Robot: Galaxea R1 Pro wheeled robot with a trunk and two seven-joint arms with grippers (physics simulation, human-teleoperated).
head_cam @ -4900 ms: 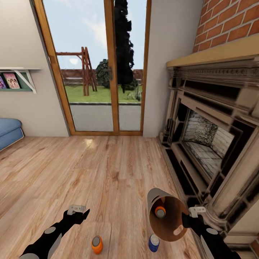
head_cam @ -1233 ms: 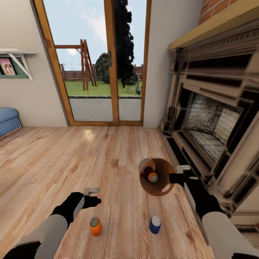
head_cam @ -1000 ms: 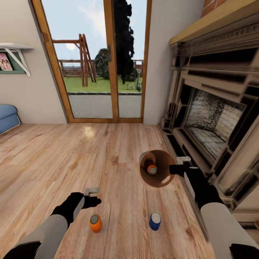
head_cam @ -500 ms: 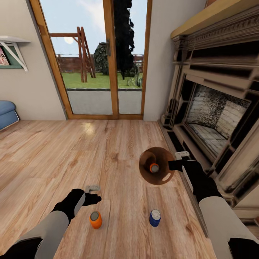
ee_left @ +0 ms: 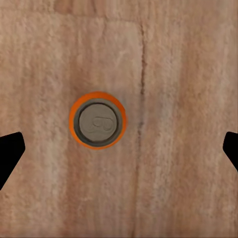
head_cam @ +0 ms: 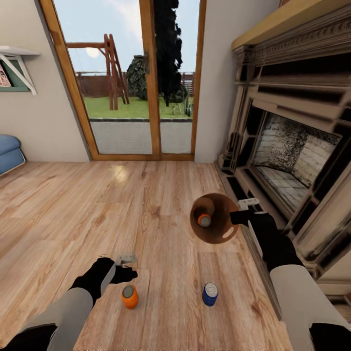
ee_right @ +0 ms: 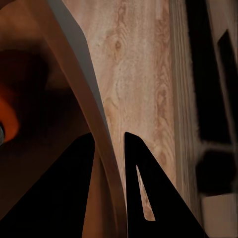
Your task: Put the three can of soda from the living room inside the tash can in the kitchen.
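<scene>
Your left gripper (ee_left: 119, 146) is hanging with its jaws wide apart, one tip at each edge of the left wrist view, and the orange can (ee_left: 97, 119) is standing upright on the wood floor (ee_left: 178, 74) between them, a little toward one jaw and not yet touched. Compared with a second ago, you are sitting lower and closer over this can, so you are lining up for a straight-down grasp.

Your right gripper (ee_right: 110, 163) is clamped on the rim of the trash can (head_cam: 214, 225), one finger inside the wall and one outside. You are holding the bin tipped so its mouth faces the head camera, and over the last second you have carried it slightly higher and further from the floor cans. A second orange can (head_cam: 204, 220) is lying inside it.

Outward from the jaws, the blue can (head_cam: 210, 294) is standing between both arms, beside the fireplace (head_cam: 292, 161). By my reckoning, one can is binned and two are waiting.
</scene>
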